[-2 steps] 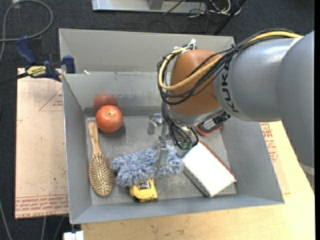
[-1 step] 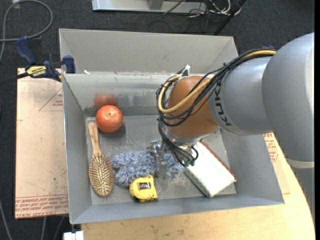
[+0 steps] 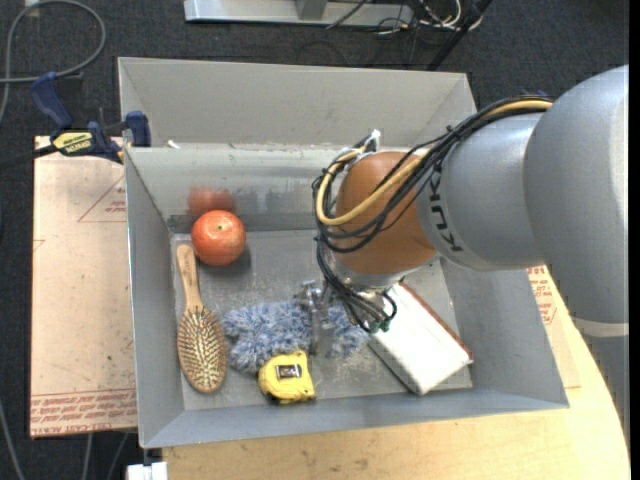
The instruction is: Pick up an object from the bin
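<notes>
The grey bin holds a red-orange apple, tan hairbrush, blue-grey rag, yellow-and-black tape measure and white box.

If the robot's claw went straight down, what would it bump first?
Probably the fluffy blue-grey yarn cloth: the gripper points down onto its right end. Depth is unclear, so it may already touch.

Five things are sitting in the bin right now: one orange apple, one wooden hairbrush, one blue fuzzy cloth, one yellow tape measure, one white box.
</notes>
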Motion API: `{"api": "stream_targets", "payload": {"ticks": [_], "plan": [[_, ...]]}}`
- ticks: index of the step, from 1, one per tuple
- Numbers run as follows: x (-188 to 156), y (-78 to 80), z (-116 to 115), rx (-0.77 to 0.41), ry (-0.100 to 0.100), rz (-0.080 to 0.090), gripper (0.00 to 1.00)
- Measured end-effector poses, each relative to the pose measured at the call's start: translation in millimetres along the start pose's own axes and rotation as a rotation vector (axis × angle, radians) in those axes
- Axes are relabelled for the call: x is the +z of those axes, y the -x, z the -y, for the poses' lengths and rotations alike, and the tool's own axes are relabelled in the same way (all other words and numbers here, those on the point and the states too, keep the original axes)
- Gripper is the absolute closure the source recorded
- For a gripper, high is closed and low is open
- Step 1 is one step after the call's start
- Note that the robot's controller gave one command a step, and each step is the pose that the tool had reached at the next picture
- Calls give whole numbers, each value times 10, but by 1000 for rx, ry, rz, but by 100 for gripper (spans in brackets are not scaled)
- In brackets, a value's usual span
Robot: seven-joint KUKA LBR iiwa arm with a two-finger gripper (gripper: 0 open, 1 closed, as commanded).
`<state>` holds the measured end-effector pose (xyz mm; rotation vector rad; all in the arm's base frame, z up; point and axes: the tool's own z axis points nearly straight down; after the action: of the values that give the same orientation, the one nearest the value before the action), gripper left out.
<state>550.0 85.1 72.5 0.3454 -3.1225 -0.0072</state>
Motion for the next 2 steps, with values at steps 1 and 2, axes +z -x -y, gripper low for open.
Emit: {"api": "stream_targets", "payload": {"ticks": [1,2], "plan": [[-747,-65,92,26,1,2,100],[-747,-65,93,26,1,1,100]]}}
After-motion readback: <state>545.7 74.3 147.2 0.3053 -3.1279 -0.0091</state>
